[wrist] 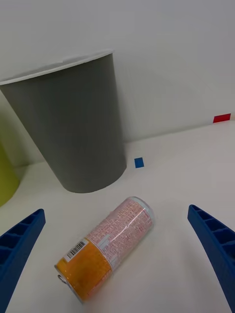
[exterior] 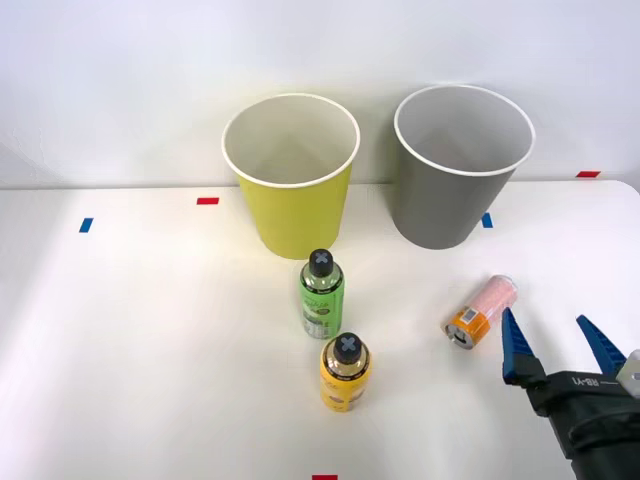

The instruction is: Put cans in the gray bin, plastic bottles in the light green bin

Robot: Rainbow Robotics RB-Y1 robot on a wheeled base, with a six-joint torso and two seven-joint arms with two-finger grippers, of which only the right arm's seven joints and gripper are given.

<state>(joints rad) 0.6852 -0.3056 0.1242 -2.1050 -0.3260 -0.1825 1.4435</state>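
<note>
Two bottles point(exterior: 333, 330), one can point(exterior: 482, 311), two bins point(exterior: 290, 170).

The front view looks from high above, forward and down over the whole worktop point(exterior: 120, 330). The right wrist view sits low, just behind the hand point(wrist: 117, 254), facing ahead. Both views share the lying can point(exterior: 482, 311) point(wrist: 105, 247) and the gray bin point(exterior: 462, 165) point(wrist: 73, 127) beyond the hand.

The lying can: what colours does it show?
Pink-white body, orange end on the can; clearest in the right wrist view.
</note>
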